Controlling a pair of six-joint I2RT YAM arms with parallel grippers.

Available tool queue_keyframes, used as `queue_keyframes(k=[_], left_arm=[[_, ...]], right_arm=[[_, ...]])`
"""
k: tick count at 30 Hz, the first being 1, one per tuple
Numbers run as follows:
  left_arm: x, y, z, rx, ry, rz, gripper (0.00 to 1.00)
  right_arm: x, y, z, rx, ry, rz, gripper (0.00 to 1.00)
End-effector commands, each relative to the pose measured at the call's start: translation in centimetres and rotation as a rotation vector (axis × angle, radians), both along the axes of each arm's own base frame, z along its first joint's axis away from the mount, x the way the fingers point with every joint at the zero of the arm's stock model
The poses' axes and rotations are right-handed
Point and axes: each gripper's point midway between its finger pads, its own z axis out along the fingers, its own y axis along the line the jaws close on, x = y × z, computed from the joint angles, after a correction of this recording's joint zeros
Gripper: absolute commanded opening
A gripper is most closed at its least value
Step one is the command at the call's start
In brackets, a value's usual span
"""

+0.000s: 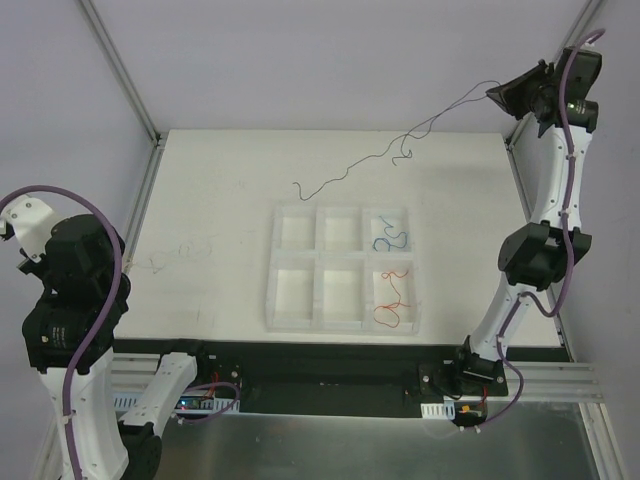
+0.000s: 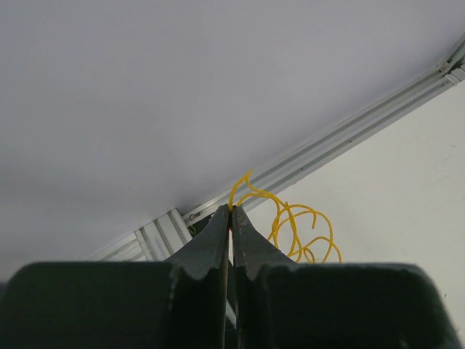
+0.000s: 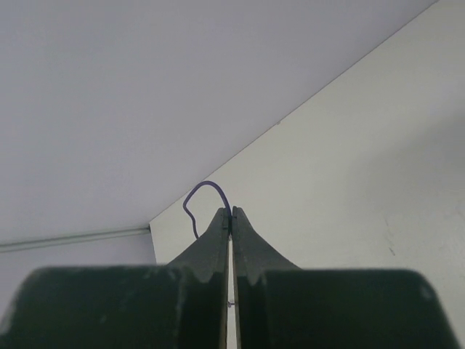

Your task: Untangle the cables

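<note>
— Progress, as it looks from above?

— Well along, I'd say. No knot shows anywhere. The tray (image 1: 270, 290) near the middle of the surface (image 1: 210, 220) has the blue wire (image 1: 388, 238) in its far right compartment and the red wire (image 1: 393, 298) in the near right one, each lying alone.

— And the other two?

— Both are held, and well apart. The right fingers (image 3: 214, 240) are pressed together on the dark wire (image 3: 207, 182), with a small loop sticking up past the tips. The overhead view shows that arm raised at the far right corner, and the wire runs from it in a long slack line down toward the surface behind the tray. Its far end appears to rest there.

— Left side?

— The left fingers (image 2: 214, 240) are closed on the yellow wire (image 2: 290, 225), whose curls hang just beyond the tips. That arm is at the far left, off the surface. I can't make out the yellow wire from above.

— So what's left?

— My guess is only the sorting. The dark and yellow wires each need setting down separately, probably in compartments of their own. The dark one's trailing end needs care so it doesn't drag over the blue one.
</note>
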Motion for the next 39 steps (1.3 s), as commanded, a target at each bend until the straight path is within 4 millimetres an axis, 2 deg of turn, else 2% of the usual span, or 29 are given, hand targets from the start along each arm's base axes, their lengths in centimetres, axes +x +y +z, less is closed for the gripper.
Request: queue_keyframes(k=[1,8,11,14,16,18,19,20,22,23,27,29,32,34,35,36,37,39], left_arm=[[-1.0,1.1,1.1,0.070,0.022,0.072,0.00],[-1.9,1.8,2.0,0.126,0.055,0.113,0.00],[-2.2,2.0,1.9,0.136,0.075,0.124,0.00],[-2.3,2.1,1.6,0.143,0.103,0.137,0.00],[-1.5,1.8,1.2,0.129,0.114,0.108,0.00],[0.2,1.1,0.2,0.083,0.128,0.052,0.00],[1.7,0.3,-1.0,0.040,0.146,-0.005,0.00],[4.1,-1.3,-2.7,-0.036,0.177,-0.112,0.00],[7.1,-2.9,-6.7,-0.145,0.262,-0.168,0.00],[8.1,-3.3,-9.0,-0.194,0.313,-0.148,0.00],[9.5,-4.0,-18.7,-0.447,0.489,-0.010,0.00],[10.4,-4.6,-22.2,-0.507,0.554,0.018,0.00],[11.8,-5.1,-25.3,-0.562,0.597,0.037,0.00],[13.2,-5.7,-25.7,-0.599,0.595,0.015,0.00],[13.9,-6.1,-25.5,-0.622,0.583,-0.003,0.11],[14.5,-6.5,-25.1,-0.643,0.566,-0.024,0.27],[15.0,-6.9,-24.6,-0.665,0.538,-0.042,0.52],[15.8,-8.0,-23.1,-0.711,0.480,-0.095,0.86]], right_arm=[[0.3,-3.0,2.3,-0.040,-0.087,-0.035,0.00],[2.5,-8.5,-1.2,-0.003,-0.048,-0.103,0.00],[2.9,-9.8,-2.2,0.006,-0.041,-0.116,0.00],[3.7,-9.6,-3.3,0.003,-0.042,-0.085,0.00],[4.1,-8.1,-3.7,0.019,-0.048,-0.032,0.00],[4.1,-6.5,-3.9,0.033,-0.045,0.018,0.00],[3.8,-5.6,-4.2,0.049,-0.022,0.037,0.00],[3.3,-4.4,-3.9,0.062,-0.024,0.067,0.00],[2.0,-1.0,-2.8,0.069,-0.020,0.141,0.00],[1.3,0.2,-2.2,0.065,-0.024,0.169,0.00],[-0.1,4.0,0.6,0.121,-0.052,0.200,0.00],[-0.8,5.9,2.3,0.139,-0.081,0.226,0.00],[-2.3,8.9,3.6,0.146,-0.087,0.267,0.00],[-3.5,11.2,3.6,0.152,-0.065,0.307,0.00],[-4.3,12.4,3.8,0.152,-0.063,0.332,0.00],[-5.1,13.4,4.0,0.151,-0.062,0.354,0.00],[-5.9,14.1,4.0,0.144,-0.057,0.368,0.00],[-7.5,15.7,4.4,0.144,-0.056,0.402,0.00]])
